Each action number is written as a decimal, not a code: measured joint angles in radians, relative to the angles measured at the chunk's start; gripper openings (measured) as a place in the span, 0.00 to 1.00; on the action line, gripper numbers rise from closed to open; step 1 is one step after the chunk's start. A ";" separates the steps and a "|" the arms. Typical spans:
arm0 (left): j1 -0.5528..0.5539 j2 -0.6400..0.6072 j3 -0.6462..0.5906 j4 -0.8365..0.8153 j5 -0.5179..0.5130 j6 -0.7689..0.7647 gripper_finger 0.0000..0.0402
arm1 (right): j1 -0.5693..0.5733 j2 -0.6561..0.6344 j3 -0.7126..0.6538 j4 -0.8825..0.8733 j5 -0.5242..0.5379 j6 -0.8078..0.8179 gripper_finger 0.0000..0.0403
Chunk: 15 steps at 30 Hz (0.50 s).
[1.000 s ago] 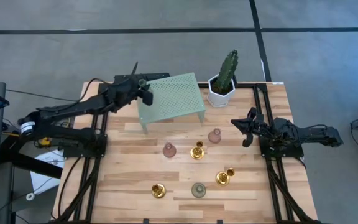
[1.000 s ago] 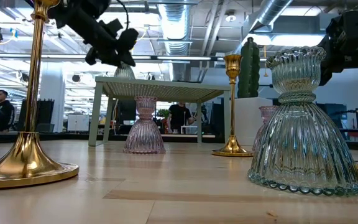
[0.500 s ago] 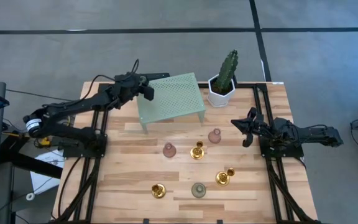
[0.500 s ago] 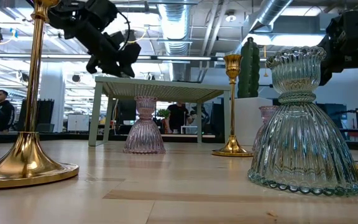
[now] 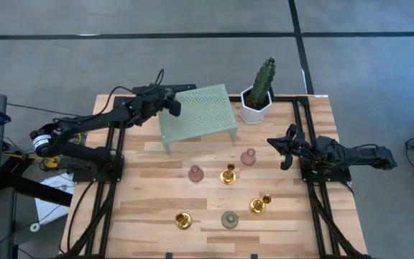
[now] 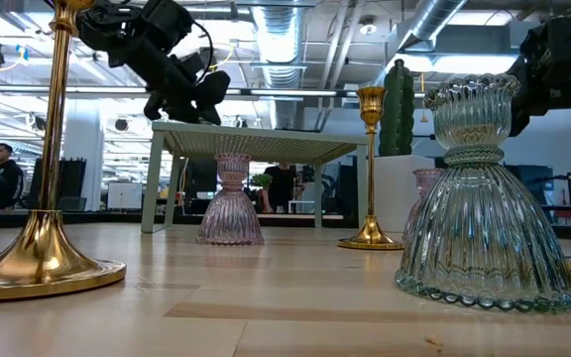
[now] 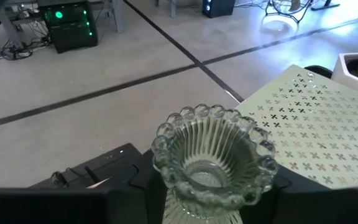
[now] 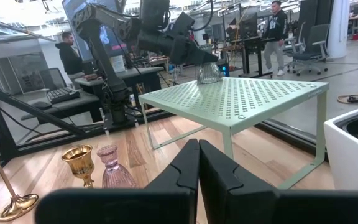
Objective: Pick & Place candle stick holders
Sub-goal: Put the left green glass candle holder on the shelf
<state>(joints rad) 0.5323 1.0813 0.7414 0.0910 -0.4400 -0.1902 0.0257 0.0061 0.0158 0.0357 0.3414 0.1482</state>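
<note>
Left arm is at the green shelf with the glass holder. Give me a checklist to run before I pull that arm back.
1. Grey-green ribbed glass candle stick holder sits within the left tool: ok.
2. Holder's base is down on the pale green perforated metal shelf, near its corner: ok, judging by the right wrist view.
3. Holder stands upright: ok.
4. Left tool has let go of the holder: cannot tell.
5. Right tool is shut and waits by the table's right side, apart from the shelf: ok.
</note>
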 joint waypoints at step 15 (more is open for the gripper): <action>0.000 0.002 -0.003 -0.002 -0.008 0.010 0.47 | 0.000 0.000 0.000 0.000 0.000 0.000 0.00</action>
<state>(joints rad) 0.5327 1.0828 0.7385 0.0887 -0.4477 -0.1799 0.0257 0.0061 0.0158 0.0357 0.3415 0.1478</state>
